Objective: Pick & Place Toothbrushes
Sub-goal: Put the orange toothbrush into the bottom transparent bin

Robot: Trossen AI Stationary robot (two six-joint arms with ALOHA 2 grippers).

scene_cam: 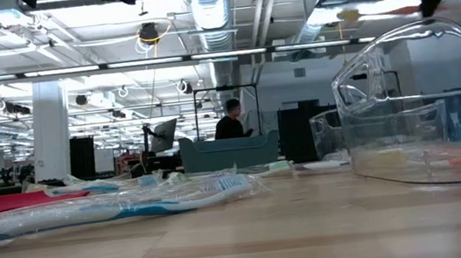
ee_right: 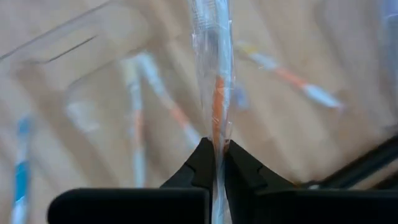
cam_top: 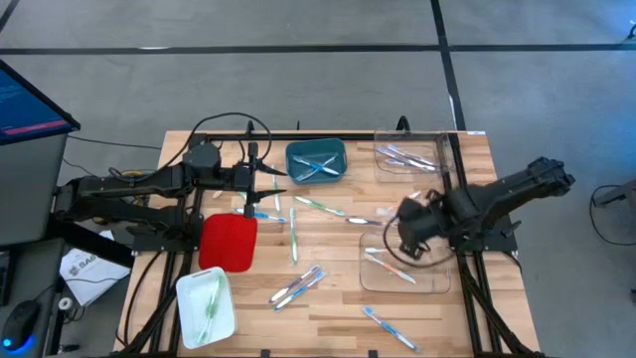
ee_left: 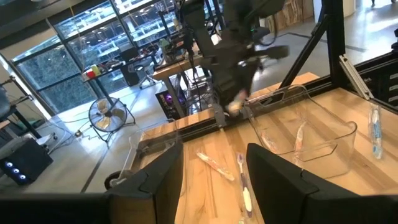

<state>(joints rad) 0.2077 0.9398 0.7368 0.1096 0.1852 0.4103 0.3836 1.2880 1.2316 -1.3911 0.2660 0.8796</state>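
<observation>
My right gripper [cam_top: 405, 237] hangs over the near clear tub [cam_top: 435, 281] at the table's right, shut on a wrapped orange toothbrush [ee_right: 216, 106]. Two more orange toothbrushes [cam_top: 390, 264] lie in that tub. My left gripper [ee_left: 214, 180] stands open and level above the table's left part, near the blue tray [cam_top: 316, 161], with nothing between its fingers. Loose toothbrushes lie flat on the wood: green ones [cam_top: 320, 206], a purple and blue bunch [cam_top: 296, 286], a blue one [cam_top: 388, 326]. My right gripper pinches the orange toothbrush, wrapper and all, between its two fingertips [ee_right: 204, 163], at a point along the orange handle [ee_right: 217, 146]. The fingers point steeply down and are crosswise to the brush, which runs on past the fingertips. It is lifted clear above the tub.
A red tray [cam_top: 229, 241] and a white tray [cam_top: 206, 303] with green toothbrushes stand at the near left. A second clear tub [cam_top: 407, 157] holding toothbrushes stands at the far right. Black frame bars [cam_top: 477, 288] run along the right side.
</observation>
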